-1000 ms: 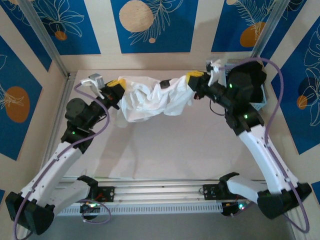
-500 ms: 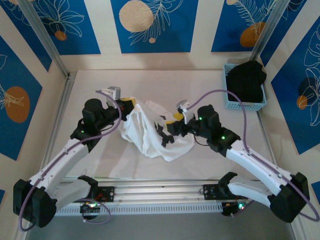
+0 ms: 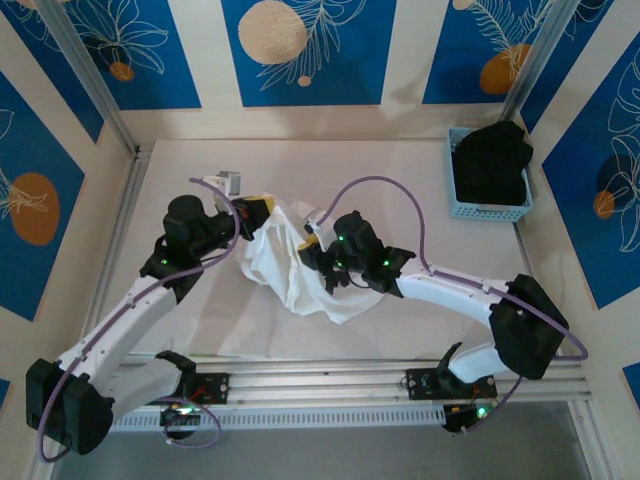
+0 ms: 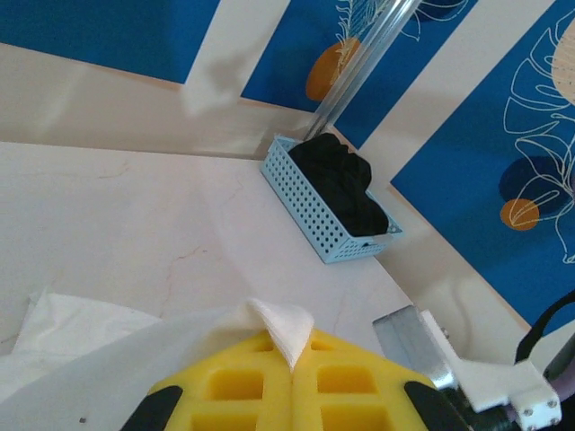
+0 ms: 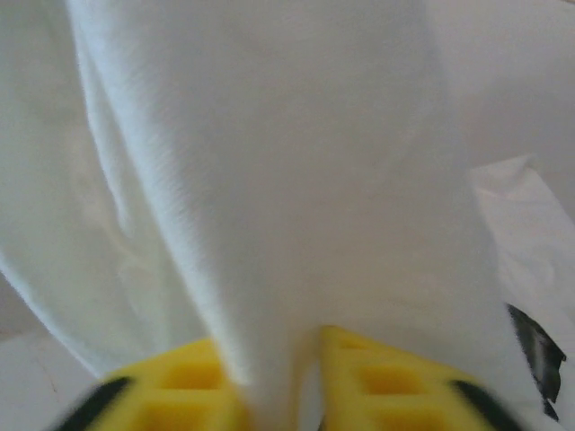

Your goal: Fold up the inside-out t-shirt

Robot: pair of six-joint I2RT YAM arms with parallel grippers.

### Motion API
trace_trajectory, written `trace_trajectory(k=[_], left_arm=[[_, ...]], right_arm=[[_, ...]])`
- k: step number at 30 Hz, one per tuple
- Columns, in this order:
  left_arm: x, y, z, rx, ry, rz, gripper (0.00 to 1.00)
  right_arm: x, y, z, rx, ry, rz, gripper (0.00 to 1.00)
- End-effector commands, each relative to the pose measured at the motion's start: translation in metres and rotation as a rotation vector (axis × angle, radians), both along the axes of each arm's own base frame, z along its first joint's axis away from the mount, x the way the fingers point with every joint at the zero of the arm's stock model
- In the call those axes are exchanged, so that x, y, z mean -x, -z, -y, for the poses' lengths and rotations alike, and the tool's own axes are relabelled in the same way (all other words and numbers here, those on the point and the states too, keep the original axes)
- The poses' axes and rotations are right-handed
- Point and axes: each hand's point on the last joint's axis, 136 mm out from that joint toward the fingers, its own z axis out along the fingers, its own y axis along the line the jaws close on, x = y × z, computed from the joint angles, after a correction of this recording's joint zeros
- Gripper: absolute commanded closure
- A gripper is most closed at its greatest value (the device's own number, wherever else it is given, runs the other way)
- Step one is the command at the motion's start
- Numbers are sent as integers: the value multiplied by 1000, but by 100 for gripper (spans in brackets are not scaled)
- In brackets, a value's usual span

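Observation:
The inside-out t-shirt (image 3: 290,268) hangs crumpled and white over the table, left of centre. My left gripper (image 3: 258,212) holds its upper left edge. In the left wrist view the yellow pads of the left gripper (image 4: 294,364) are shut on a small white corner of the t-shirt (image 4: 280,325). My right gripper (image 3: 308,252) reaches into the hanging cloth from the right, close to the left one. In the right wrist view a hanging fold of the t-shirt (image 5: 269,180) runs down between the nearly closed yellow pads of the right gripper (image 5: 301,395).
A light blue basket (image 3: 490,210) with a black garment (image 3: 492,160) stands at the back right corner, also seen as the basket (image 4: 310,220) in the left wrist view. Metal posts and patterned walls border the table. A rail runs along the near edge.
The shirt was stretched between both grippers at the back. The right arm swung to the centre, let go and closed on the cloth again beside the left gripper. The shirt now hangs bunched.

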Motion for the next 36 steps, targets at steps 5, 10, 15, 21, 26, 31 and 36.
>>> trace_trajectory(k=[5, 10, 15, 21, 26, 31, 36], left_arm=[[-24, -65, -29, -31, -201, 168, 100], [-38, -134, -19, -46, -179, 314, 100], [-32, -199, -1, -18, -73, 408, 100], [-21, -234, 30, 3, 101, 462, 100], [-22, -194, 84, -20, 308, 380, 100], [-27, -163, 95, -36, 324, 333, 100], [-25, -140, 112, -39, 395, 290, 100]], right_arm=[[29, -82, 8, -193, -124, 72, 100], [53, -131, -20, -367, -264, 38, 100], [61, -180, -33, -409, -292, 132, 100], [66, -189, -25, -466, -290, 152, 100], [71, -170, -38, -477, -316, 82, 97], [58, -131, -15, -413, -187, 34, 98], [67, -92, 7, -310, -167, -13, 86]])
